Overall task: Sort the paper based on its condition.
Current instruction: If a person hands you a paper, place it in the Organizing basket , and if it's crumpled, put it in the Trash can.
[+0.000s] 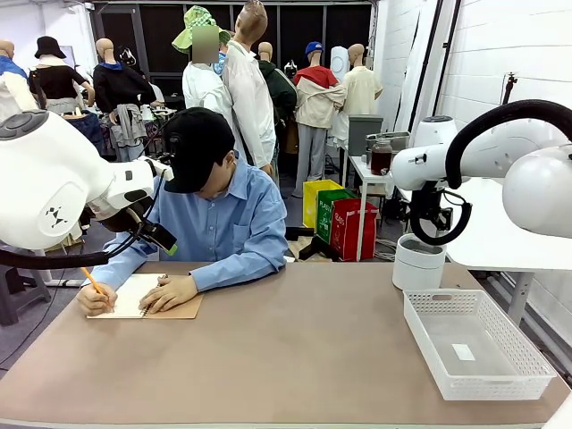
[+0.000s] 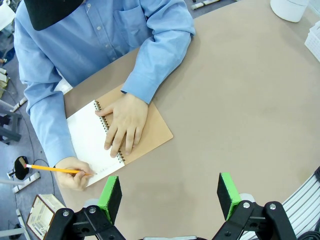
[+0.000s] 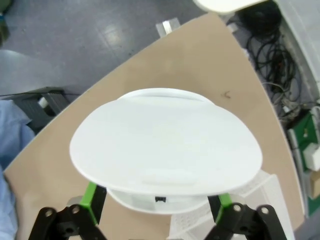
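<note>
green pads [image 2: 111, 196] on the left gripper [image 2: 169, 194] sit wide apart over bare table [image 2: 240, 100], close to the paper [image 2: 87, 140], a white page in the open notebook [image 2: 155, 132] at the far left, where a person's hand [image 2: 75, 176] writes on it. right gripper [image 3: 157, 200] hangs spread wide above the white bin [image 1: 418, 261], far right.

Thin white rectangular paper page [image 2: 84, 137]: smooth, flat, face up, lying on grey-brown tabletop [image 1: 295, 357] at far edge, robot's left side, directly before seated person. One long edge set along dark spiral wire binding [image 2: 106, 129] of brown kraft-cover notebook [image 2: 152, 135]; bound or free, cannot tell. Strip beside binding pressed under fingers of person's flat hand [image 2: 125, 125]. Corner nearest left wrist camera touched by tip of yellow pencil [image 2: 56, 169]. Faint marks there, unreadable.
</note>
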Action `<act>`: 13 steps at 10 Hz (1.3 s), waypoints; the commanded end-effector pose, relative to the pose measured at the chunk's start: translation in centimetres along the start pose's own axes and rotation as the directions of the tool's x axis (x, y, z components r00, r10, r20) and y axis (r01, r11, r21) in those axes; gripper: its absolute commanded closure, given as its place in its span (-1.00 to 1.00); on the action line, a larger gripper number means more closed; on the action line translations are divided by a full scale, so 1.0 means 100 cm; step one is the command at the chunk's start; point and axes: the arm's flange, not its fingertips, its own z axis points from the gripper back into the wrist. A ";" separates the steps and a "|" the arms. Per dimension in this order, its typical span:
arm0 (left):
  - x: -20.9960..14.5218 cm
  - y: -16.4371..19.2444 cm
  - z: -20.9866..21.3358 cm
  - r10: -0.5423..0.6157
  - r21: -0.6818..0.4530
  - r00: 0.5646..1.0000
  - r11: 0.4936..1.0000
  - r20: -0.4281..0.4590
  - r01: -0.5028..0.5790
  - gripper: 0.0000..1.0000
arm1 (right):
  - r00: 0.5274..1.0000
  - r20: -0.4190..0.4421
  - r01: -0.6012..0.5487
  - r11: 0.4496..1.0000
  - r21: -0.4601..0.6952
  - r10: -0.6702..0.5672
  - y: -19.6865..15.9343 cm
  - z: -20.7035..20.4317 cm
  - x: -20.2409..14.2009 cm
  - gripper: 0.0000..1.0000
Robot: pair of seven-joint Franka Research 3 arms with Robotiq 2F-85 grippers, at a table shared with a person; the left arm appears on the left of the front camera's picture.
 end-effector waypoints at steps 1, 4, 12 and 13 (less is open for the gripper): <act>-0.001 0.000 0.000 0.000 -0.001 1.000 1.000 -0.006 0.000 -1.00 | 0.999 -0.041 -0.001 1.000 0.029 0.002 0.001 0.009 -0.004 -1.00; -0.001 0.000 0.000 0.000 -0.001 1.000 1.000 -0.006 0.000 -1.00 | 1.000 -0.021 0.004 1.000 0.023 -0.003 0.002 0.007 -0.004 -1.00; -0.001 0.000 0.000 0.000 -0.001 1.000 1.000 -0.006 0.000 -1.00 | 1.000 -0.021 0.004 1.000 0.023 -0.003 0.002 0.007 -0.004 -1.00; -0.001 0.000 0.000 0.000 -0.001 1.000 1.000 -0.006 0.000 -1.00 | 1.000 -0.021 0.004 1.000 0.023 -0.003 0.002 0.007 -0.004 -1.00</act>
